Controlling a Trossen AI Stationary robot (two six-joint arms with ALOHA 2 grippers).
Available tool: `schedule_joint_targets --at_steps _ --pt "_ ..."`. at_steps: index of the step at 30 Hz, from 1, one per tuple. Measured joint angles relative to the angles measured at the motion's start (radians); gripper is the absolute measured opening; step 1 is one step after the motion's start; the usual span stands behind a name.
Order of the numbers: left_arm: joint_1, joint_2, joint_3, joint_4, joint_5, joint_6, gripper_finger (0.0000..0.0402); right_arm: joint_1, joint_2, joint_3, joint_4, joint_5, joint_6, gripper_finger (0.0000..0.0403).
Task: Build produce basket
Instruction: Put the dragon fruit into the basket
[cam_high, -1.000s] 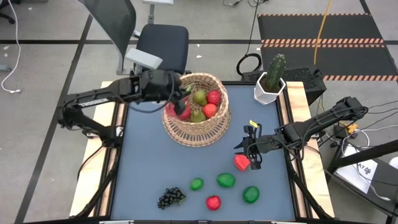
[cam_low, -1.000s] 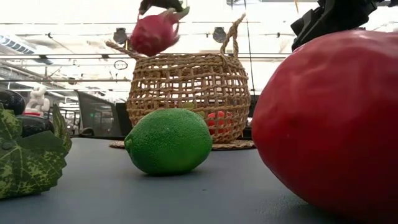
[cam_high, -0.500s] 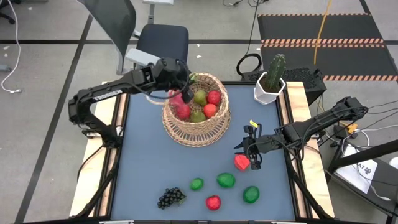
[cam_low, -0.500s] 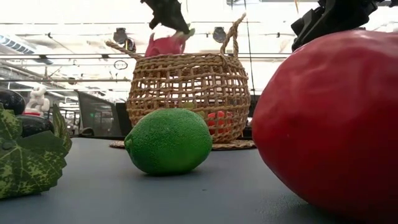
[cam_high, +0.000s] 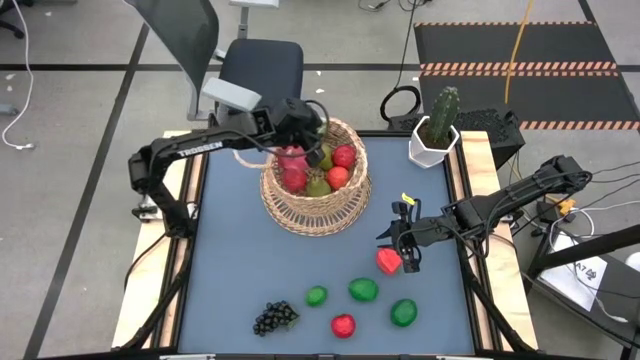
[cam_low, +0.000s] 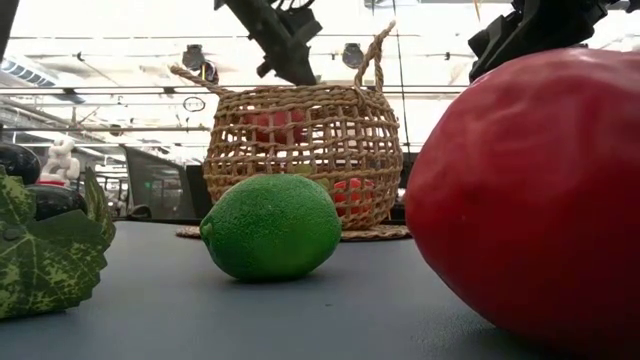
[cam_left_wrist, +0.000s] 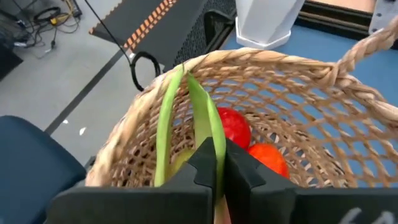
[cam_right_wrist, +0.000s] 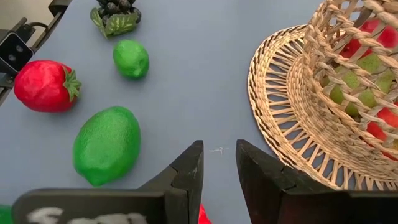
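Inside basket, left gripper pinching dragon fruit, green fronds upward

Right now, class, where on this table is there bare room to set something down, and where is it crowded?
Bare: the blue mat left of the grapes, in front of the basket; also the strip between the basket and the cactus pot. Crowded: the near row of limes and red fruit, and around the right end effector.

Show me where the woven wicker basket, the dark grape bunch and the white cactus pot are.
Woven wicker basket (cam_high: 300, 214), high view, front rim.
Dark grape bunch (cam_high: 275, 318), high view, middle of cluster.
White cactus pot (cam_high: 432, 150), high view, pot wall.
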Motion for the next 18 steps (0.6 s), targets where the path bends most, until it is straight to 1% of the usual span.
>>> schedule_joint_targets --at_steps 4,6,10,18 --pt "0.0 0.038 0.0 0.046 0.001 0.016 0.0007 0.0 0.0 0.0 0.0 0.0 0.0 0.0091" --pt "0.0 0.055 0.0 0.068 0.001 0.017 0.0014 0.0 0.0 0.0 0.0 0.0 0.0 0.0091" --pt "0.0 0.082 -0.001 0.072 0.001 0.019 0.0031 0.0 0.0 0.0 0.0 0.0 0.0 0.0091" --pt "0.0 0.103 -0.001 0.07 -0.005 0.047 0.0034 0.0 0.0 0.0 -0.002 0.0 0.0 0.0091"
